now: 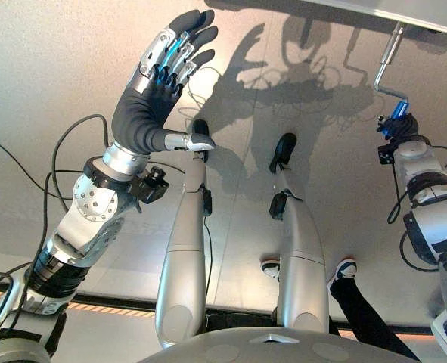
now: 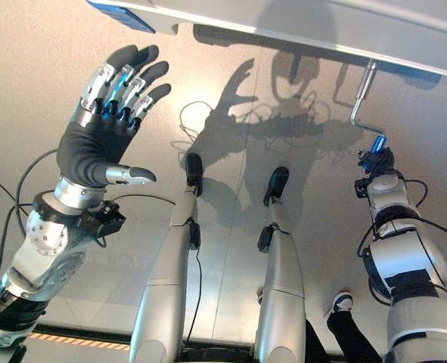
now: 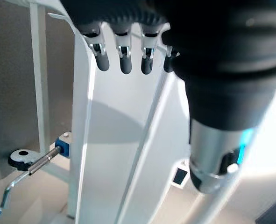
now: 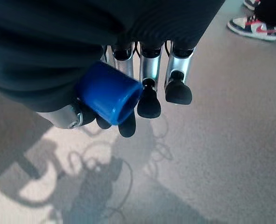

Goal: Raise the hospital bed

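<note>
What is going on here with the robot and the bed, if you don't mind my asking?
The robot stands at the end of the hospital bed. Its right hand has its fingers curled round the blue grip of the bed's metal crank handle, which hangs from the frame. Its left hand is raised beside the bed with straight fingers, holding nothing. A person's shoe shows on the floor behind the robot.
</note>
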Motion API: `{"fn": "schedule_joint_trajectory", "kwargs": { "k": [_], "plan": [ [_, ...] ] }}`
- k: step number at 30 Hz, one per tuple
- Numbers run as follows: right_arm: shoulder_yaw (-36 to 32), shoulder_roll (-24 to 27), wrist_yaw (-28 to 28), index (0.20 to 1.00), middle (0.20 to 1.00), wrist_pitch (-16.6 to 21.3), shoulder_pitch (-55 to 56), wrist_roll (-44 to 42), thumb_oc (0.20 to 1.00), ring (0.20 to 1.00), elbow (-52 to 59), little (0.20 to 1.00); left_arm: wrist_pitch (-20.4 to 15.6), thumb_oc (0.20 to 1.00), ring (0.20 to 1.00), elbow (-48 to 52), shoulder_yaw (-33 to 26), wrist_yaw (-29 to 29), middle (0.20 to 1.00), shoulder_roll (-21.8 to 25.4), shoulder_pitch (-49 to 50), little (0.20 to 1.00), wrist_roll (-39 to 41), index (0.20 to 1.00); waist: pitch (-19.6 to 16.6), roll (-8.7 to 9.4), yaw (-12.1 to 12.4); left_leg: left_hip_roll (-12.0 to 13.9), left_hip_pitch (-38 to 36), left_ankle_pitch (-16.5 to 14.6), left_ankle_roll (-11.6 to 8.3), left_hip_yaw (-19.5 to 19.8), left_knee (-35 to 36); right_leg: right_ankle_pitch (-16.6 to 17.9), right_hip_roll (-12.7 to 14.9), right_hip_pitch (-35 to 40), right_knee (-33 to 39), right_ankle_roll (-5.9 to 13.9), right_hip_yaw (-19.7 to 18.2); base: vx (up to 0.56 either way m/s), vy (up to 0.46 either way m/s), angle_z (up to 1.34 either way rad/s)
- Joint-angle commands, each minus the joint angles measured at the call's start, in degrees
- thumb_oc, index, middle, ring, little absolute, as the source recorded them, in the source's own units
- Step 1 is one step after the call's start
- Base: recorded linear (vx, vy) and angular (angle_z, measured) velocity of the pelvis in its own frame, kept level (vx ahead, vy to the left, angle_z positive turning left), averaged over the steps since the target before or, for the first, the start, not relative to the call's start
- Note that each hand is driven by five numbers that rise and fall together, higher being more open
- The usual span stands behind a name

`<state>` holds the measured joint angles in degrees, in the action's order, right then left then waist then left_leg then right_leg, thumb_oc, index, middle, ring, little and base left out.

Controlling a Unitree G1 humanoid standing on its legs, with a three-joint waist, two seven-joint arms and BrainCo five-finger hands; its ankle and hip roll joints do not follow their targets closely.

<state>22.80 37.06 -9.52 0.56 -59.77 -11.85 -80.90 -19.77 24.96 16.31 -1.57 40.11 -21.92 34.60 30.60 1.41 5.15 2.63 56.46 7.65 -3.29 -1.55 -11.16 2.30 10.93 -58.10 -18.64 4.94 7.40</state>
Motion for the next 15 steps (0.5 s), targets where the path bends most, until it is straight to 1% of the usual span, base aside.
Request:
{"fn": "schedule_joint_trajectory", "kwargs": {
  "k": [1,5,7,8,9,10,11,13,14,15],
  "plan": [
    [8.1,-6.1,2.3,0.2,0.2,-1.9,-0.2,7.7,0.2,0.2,0.5,0.2,-1.5,1.0,1.0,5.2,-0.1,-1.0,1.0,-4.0,0.8,1.0,-0.4,1.0,-0.8,-6.81,0.8,-0.2,0.5,-5.8,-0.14,0.5,-5.0,0.2,-0.7,-0.1,-0.9,3.02,1.3,0.0,0.0,0.0],
    [10.1,-10.0,1.9,0.2,0.2,-2.0,-2.6,9.9,0.2,0.2,2.0,0.2,-1.2,1.0,1.0,5.0,-0.1,-2.4,1.0,-5.0,0.5,1.0,-1.0,1.0,-0.8,-7.17,1.4,-0.5,1.6,-5.9,0.12,0.7,-5.2,0.3,-0.4,-0.8,-0.9,3.2,1.4,0.01,0.041,0.02],
    [10.1,-10.0,1.9,0.2,0.2,-2.0,-2.6,9.9,0.2,0.2,2.0,0.2,-1.2,1.0,1.0,5.0,-0.1,-2.4,1.0,-5.0,0.5,1.0,-1.0,1.0,-0.8,-7.17,1.4,-0.5,1.6,-5.9,0.12,0.7,-5.2,0.3,-0.4,-0.8,-0.9,3.2,1.4,0.0,0.0,0.0],
    [12.6,-12.7,1.6,0.2,0.2,-1.8,-3.9,12.7,0.2,0.2,4.3,0.2,-1.3,1.0,1.0,4.7,-0.2,-3.4,1.0,-5.4,0.2,1.0,-1.4,1.0,-0.8,-7.66,2.0,-0.8,2.5,-5.8,0.31,0.9,-5.3,0.3,-0.1,-1.6,-1.3,3.31,1.5,0.07,0.039,0.0],
    [14.0,-13.9,1.6,0.2,0.2,-1.9,-3.5,14.5,0.2,0.2,4.7,0.2,-1.3,1.0,1.0,4.5,0.1,-3.5,1.0,-5.6,0.9,1.0,-1.5,1.0,-0.8,-7.77,2.3,-0.8,0.8,-7.6,0.03,1.5,-5.6,-1.4,-0.1,-0.3,-2.1,3.85,0.9,0.02,0.053,0.01],
    [16.3,-15.5,1.8,0.2,0.2,-2.1,-5.2,17.6,0.2,0.2,5.3,0.2,-1.4,1.0,1.0,4.5,-0.3,-3.8,1.0,-5.7,0.6,1.0,-1.6,1.0,-0.8,-7.9,2.3,-0.9,2.7,-6.0,0.47,0.9,-5.6,0.2,0.1,-1.8,-1.7,3.29,1.6,0.06,0.037,0.02],
    [16.5,-16.6,1.2,0.2,0.2,-2.1,-5.2,18.3,0.2,0.2,5.6,0.2,-1.5,1.0,1.0,4.3,0.2,-3.9,1.0,-6.0,1.0,1.0,-1.5,1.0,-0.8,-8.04,2.5,-1.0,1.1,-7.7,0.14,1.4,-6.0,-1.4,0.0,-0.6,-2.4,3.84,0.9,0.01,0.041,0.02],
    [19.2,-18.4,0.7,0.2,0.2,-1.9,-5.7,22.2,0.2,0.2,7.7,0.2,-1.8,1.0,1.0,4.3,0.2,-4.5,1.0,-6.3,0.9,1.0,-1.5,1.0,-0.8,-8.18,2.7,-1.1,1.3,-7.7,0.14,1.3,-5.9,-1.3,0.2,-0.6,-2.2,3.94,0.8,0.01,0.037,0.05],
    [19.3,-18.3,0.7,0.2,0.2,-1.9,-6.3,22.4,0.2,0.2,7.9,0.2,-1.8,1.0,1.0,4.4,-0.2,-4.5,1.0,-6.2,0.5,1.0,-1.6,1.0,-0.8,-8.2,2.5,-1.1,3.0,-6.0,0.5,0.8,-5.7,0.3,0.3,-2.0,-1.5,3.42,1.4,-0.04,0.042,0.05],
    [21.0,-19.9,0.8,0.2,0.2,-1.3,-6.0,24.5,0.2,0.2,10.5,0.2,-1.9,1.0,1.0,4.6,0.0,-4.4,1.0,-6.6,0.5,1.0,-1.3,1.0,-0.8,-8.22,2.4,-1.1,2.8,-5.9,0.48,0.9,-5.5,0.4,0.3,-2.0,-1.4,3.46,1.3,0.01,0.031,0.01]
  ]
}}
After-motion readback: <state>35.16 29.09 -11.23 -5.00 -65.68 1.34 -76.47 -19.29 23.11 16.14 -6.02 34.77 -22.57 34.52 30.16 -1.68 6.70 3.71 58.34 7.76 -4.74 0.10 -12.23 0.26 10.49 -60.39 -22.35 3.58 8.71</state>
